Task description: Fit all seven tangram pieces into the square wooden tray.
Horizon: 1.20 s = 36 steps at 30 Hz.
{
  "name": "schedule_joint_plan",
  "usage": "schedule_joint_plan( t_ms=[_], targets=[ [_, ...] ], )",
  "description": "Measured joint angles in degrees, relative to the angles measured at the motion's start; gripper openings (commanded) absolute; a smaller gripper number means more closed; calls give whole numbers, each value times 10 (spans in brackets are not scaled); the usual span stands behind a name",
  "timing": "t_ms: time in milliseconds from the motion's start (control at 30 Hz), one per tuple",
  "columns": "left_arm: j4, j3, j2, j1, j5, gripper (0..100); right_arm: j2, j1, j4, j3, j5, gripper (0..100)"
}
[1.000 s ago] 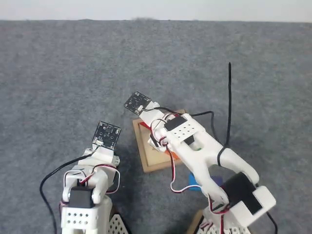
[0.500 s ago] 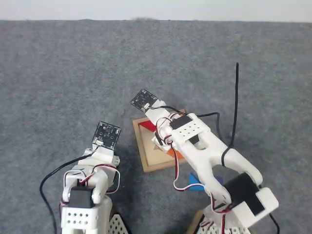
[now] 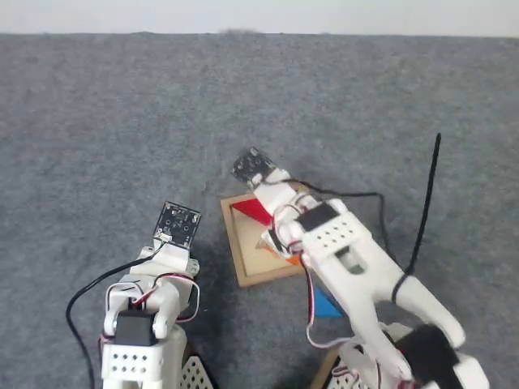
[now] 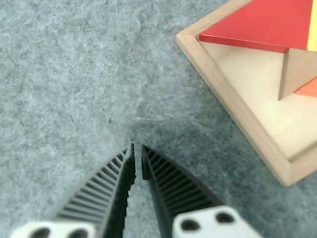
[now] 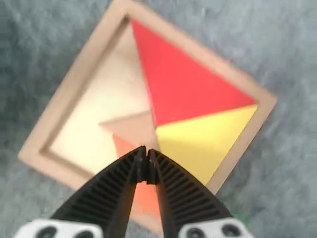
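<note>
Above the square wooden tray [image 5: 74, 82], your right end effector [image 5: 143, 166] hangs closed and empty. 4 pieces lie in the tray: a red triangle [image 5: 178, 84], a yellow triangle [image 5: 203, 144], a plain wood triangle [image 5: 133, 128] and an orange piece [image 5: 122, 147]. Your left end effector [image 4: 137, 161], also closed and empty, sits over the grey worktop [image 4: 64, 74] beside the tray's corner.

Grey felt table [image 3: 122, 105], wooden tray [image 3: 233, 241], blue piece [image 3: 326, 303]

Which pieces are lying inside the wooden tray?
A red triangle, a yellow triangle, a tan triangle and an orange piece, partly covered by the right gripper. Part of the tray is bare.
</note>
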Motion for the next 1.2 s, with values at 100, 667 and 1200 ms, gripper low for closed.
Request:
schedule_joint_plan(
  t_ms=[100,667,1200],
  targets=[
    [0,0,0,0,0,22,-4,0,-2,17,0,7],
    [0,0,0,0,0,22,39,0,-19,17,-4,12],
    [0,0,0,0,0,22,184,-40,-19,-127,-82,120]
  ],
)
